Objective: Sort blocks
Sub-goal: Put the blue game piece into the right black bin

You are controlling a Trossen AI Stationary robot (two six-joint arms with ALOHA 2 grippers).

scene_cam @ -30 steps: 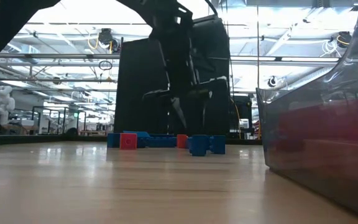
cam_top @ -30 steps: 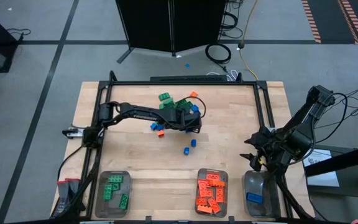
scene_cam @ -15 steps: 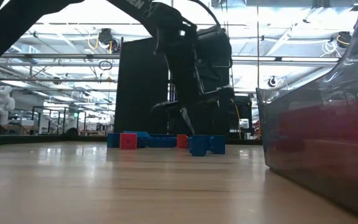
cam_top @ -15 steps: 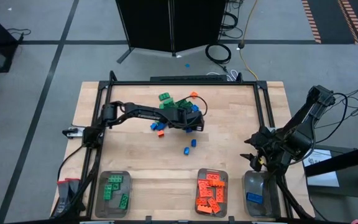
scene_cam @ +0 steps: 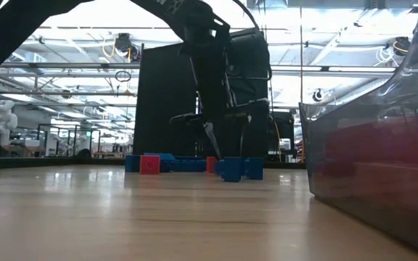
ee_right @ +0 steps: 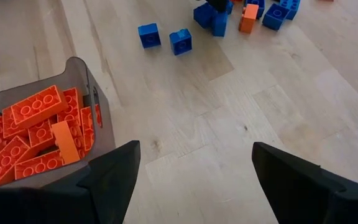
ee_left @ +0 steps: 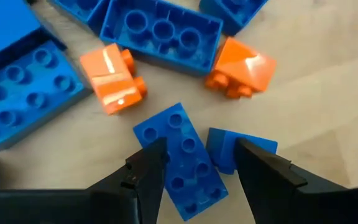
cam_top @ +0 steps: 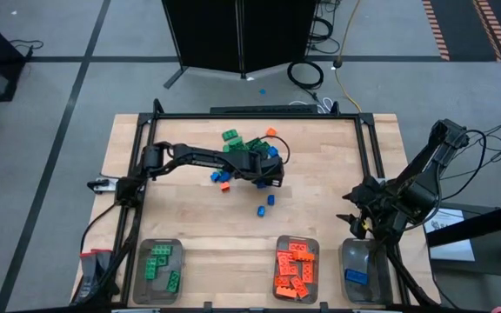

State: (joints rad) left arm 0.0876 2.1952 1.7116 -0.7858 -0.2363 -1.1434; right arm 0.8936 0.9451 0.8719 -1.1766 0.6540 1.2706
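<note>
Left gripper [ee_left: 194,163] hovered over unsorted blocks [cam_top: 249,148], fingers [ee_left: 146,169] spread astride flat blue brick [ee_left: 182,158]. Good pick, by judgement: descend square, avoid neighbouring blue brick [ee_left: 238,148] beside far finger. Right gripper [ee_right: 191,163] waited wide open near orange tray [ee_right: 82,65].

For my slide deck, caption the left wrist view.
Left gripper open over a blue brick, two orange bricks beyond.
</note>
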